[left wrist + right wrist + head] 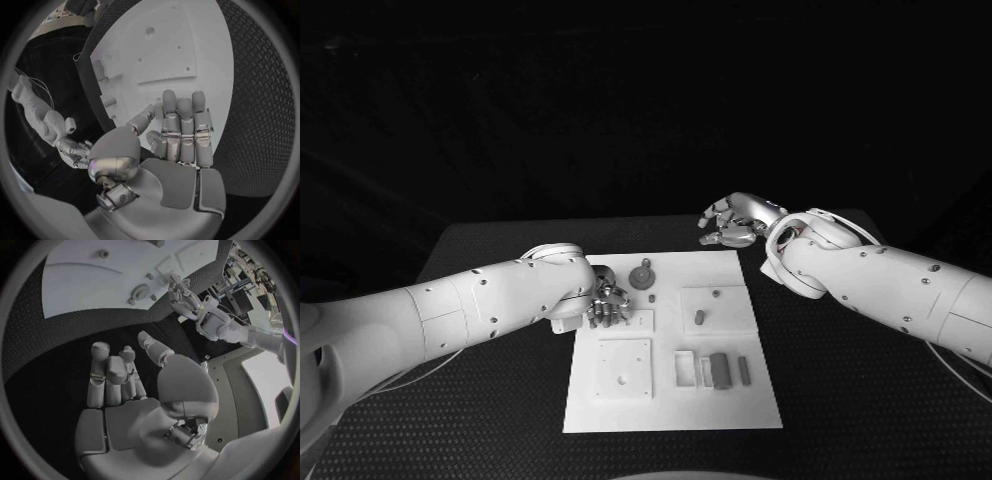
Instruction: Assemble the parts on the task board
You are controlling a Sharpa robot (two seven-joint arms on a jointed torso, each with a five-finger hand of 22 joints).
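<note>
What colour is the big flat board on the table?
White; the task board shows best in the head view.

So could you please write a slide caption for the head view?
Left hand over the white task board near grey parts; right hand beyond its far edge.

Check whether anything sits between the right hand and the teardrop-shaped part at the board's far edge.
Nothing visible does. The right hand hovers empty off the task board's far right corner, with bare surface between it and the teardrop-shaped part.

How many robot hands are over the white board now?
1: the left hand is over the task board, at its left edge. The right hand is beyond the board's far right corner.
</note>
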